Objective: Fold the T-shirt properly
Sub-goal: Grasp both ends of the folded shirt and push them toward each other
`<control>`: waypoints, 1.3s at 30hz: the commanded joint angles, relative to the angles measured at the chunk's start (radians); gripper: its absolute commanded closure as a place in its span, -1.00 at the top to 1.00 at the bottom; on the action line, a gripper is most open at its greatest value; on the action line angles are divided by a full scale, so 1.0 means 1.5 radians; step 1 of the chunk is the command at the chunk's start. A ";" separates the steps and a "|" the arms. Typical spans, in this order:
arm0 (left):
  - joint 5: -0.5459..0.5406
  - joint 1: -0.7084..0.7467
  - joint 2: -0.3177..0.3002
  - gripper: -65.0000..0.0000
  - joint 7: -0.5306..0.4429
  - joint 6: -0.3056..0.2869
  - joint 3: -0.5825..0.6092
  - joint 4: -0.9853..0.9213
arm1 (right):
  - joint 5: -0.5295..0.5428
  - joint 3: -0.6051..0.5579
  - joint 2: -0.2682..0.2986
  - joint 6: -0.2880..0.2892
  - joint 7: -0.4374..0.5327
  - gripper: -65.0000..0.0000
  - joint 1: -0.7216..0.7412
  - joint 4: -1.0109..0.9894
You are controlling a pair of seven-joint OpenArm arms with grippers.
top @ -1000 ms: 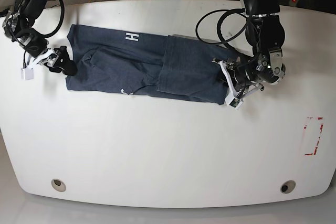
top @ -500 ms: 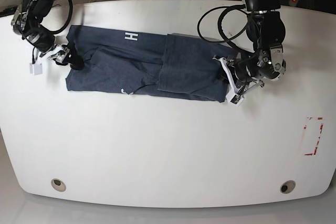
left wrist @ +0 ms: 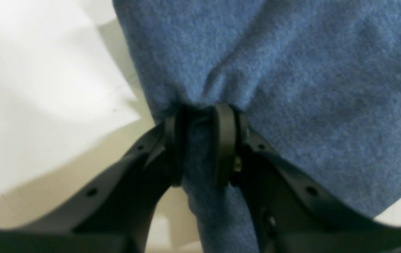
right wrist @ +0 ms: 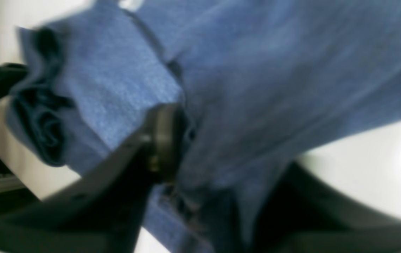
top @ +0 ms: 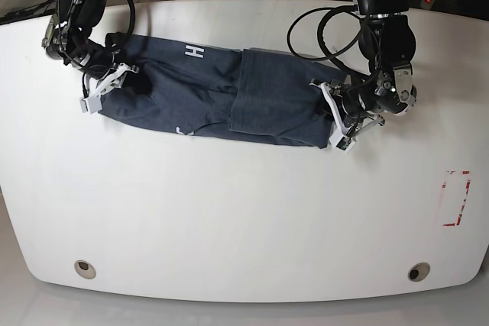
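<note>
The dark blue T-shirt (top: 221, 89) lies stretched sideways across the white table (top: 244, 211), partly folded, with a white letter "H" (top: 192, 52) showing. My left gripper (top: 337, 118) is at the shirt's right end and is shut on a pinch of the T-shirt fabric (left wrist: 292, 63); it shows close up in the left wrist view (left wrist: 202, 140). My right gripper (top: 114, 79) is at the shirt's left end, closing on bunched T-shirt fabric (right wrist: 256, 88). In the right wrist view (right wrist: 200, 154) one finger (right wrist: 163, 140) shows and the other is partly hidden under cloth.
A red marked rectangle (top: 457, 198) is on the table at the right edge. Two round holes (top: 85, 269) (top: 418, 272) sit near the front edge. Black cables (top: 321, 32) loop behind the shirt's right end.
My right gripper has moved right and down and is now closing on the shirt's left end. My left gripper has stayed nearly in place, still holding the right end.
</note>
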 commanded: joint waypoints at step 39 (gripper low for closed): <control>0.002 -0.005 0.110 -0.63 0.009 0.103 0.004 -0.014 | 0.141 -0.164 -0.017 0.005 -0.102 -1.00 0.039 0.323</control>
